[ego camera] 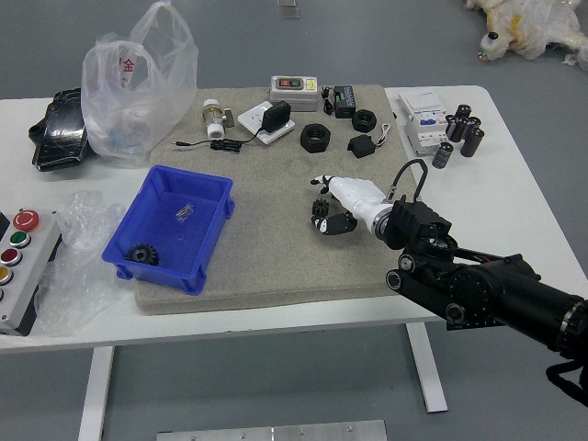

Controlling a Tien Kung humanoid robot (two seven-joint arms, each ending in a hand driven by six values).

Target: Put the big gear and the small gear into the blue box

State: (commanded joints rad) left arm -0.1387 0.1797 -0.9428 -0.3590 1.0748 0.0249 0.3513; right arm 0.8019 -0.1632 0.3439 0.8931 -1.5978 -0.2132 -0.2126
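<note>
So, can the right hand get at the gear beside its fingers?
Probably yes: the gear sits right at the right hand's open fingers, with nothing visible blocking it; whether they touch is unclear.

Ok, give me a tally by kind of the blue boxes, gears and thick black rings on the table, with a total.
Blue box: 1
Gears: 2 (one gear in the box, the other gear at the right hand)
Thick black rings: 2
Total: 5
</note>
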